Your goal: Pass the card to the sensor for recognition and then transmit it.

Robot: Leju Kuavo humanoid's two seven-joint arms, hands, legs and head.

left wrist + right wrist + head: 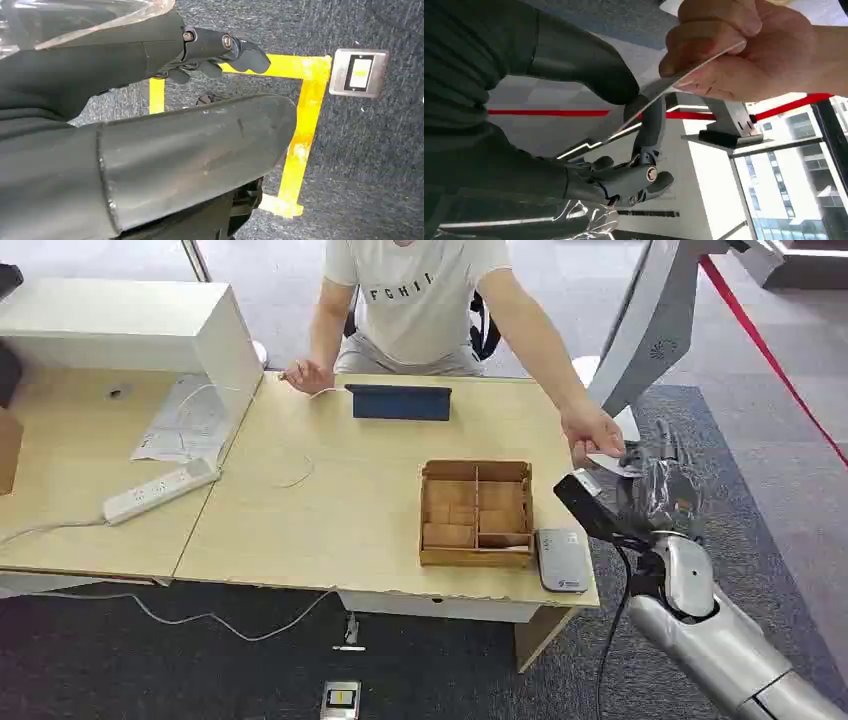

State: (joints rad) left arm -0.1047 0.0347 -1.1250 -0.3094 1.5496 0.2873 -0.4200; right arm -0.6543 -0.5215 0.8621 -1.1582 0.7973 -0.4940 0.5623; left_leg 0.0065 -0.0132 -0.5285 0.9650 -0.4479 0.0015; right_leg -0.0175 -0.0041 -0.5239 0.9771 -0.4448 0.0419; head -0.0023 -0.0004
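Item: card (pixel 684 75), white, thin, seen nearly edge-on in the right wrist view; its long axis slants from the upper right of that frame down toward the centre. One end sits in the person's hand (pixel 744 47), the other end lies between the thumb and a dark finger of my right hand (pixel 624 125), so I log it as touching both. Whether my fingers have real pressure on it I cannot tell; they look narrowed around the lower end, not spread. In the head view the same meeting point sits at the right of the frame, right hand (pixel 655 480) raised just off the table's (pixel 330 510) right edge, person's hand (pixel 592 432) reaching in from above with the card (pixel 612 464) at its tips. Sensor (pixel 562 558): grey pad on the table's lower right corner, beside the wooden tray (pixel 476 512), lying below and left of the card in the frame; I judge the right hand far the nearer to it. Left hand (pixel 215 50): hangs over dark carpet with yellow tape (pixel 305 115), fingers spread open, holding nothing. Hard to read: clear plastic wrap over the right hand blurs its outline in the head view, and the card's face and print are hidden by its edge-on angle
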